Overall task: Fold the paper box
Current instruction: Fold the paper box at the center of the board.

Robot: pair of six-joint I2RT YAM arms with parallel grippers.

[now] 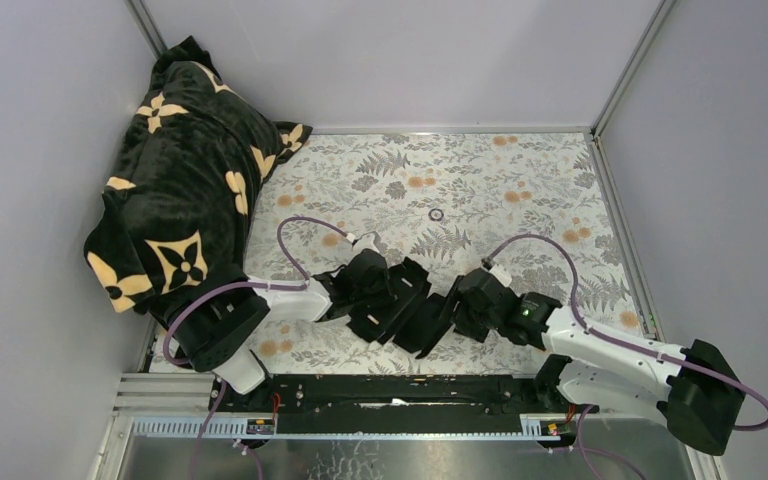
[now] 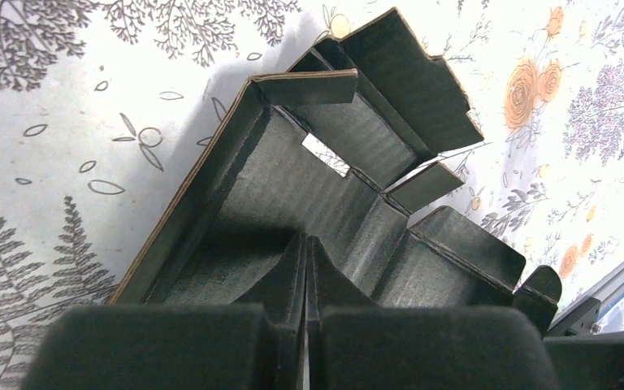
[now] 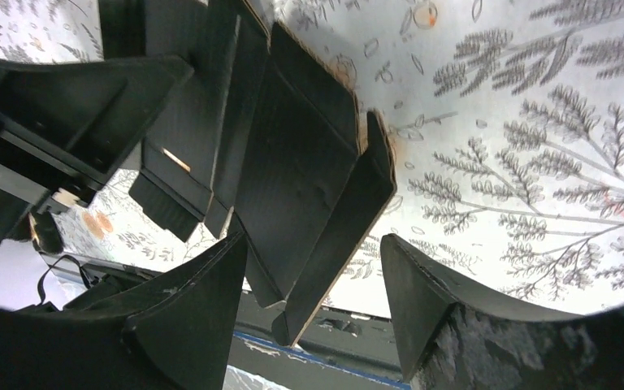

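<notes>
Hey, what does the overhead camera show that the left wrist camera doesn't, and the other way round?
Only the overhead view: the black blanket with cream flowers heaped at the far left, and the right gripper at the right end of the paper box. Only the left wrist view: the box's inside up close, a small slot in one panel, and the left gripper with its fingers shut on nothing, tips against a panel. Both: the half-folded black box lying on the floral table cover.
</notes>
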